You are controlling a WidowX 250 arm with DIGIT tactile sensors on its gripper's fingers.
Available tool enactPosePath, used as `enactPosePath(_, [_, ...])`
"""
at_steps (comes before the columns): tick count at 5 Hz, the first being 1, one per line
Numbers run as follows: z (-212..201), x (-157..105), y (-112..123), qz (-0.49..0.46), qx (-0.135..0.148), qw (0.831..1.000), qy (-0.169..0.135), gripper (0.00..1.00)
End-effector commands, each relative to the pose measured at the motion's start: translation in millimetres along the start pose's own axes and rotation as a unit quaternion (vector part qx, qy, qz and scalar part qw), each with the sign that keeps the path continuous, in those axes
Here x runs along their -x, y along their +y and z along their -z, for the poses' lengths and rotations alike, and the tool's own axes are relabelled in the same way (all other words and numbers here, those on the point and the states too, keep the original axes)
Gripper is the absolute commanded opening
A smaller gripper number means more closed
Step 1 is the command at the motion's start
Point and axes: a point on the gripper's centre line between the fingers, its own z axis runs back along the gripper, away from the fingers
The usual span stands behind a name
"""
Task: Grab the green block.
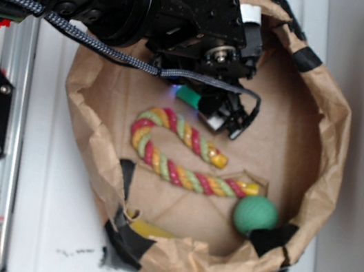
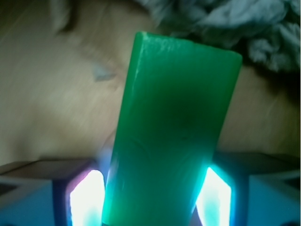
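Observation:
The green block (image 2: 176, 117) is a flat, long, plain green slab that fills the middle of the wrist view. It stands between my two lit fingers (image 2: 87, 197) and spans the whole gap between them. My gripper (image 2: 155, 193) is shut on its lower end. In the exterior view, the gripper (image 1: 209, 109) hangs from the black arm at the back of the paper bag. Only one end of the green block (image 1: 190, 97) shows there, sticking out left of the fingers, just above the bag floor.
The brown paper bag (image 1: 323, 167) has raised, taped walls all round. Inside lie a red-yellow-green twisted rope (image 1: 179, 153), a round green ball (image 1: 255, 214) at the front right and a yellow object (image 1: 149, 229) at the front wall. Grey cloth (image 2: 235, 23) lies beyond the block.

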Motion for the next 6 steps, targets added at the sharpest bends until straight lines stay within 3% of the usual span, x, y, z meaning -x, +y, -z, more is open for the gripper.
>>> enactPosePath(1, [-98.2, -15.8, -33.2, 0.196, 0.012, 0.978, -0.077, 0.0])
enactPosePath(2, [-142.2, -12.1, -35.2, 0.283, 0.036, 0.958, -0.037, 0.0])
enactPosePath(4, [-150.9, 5.1, -27.5, 0.38, 0.03, 0.924, -0.029, 0.0])
enactPosePath(6, [-156.9, 12.6, -21.9, 0.353, 0.022, 0.935, -0.037, 0.0])
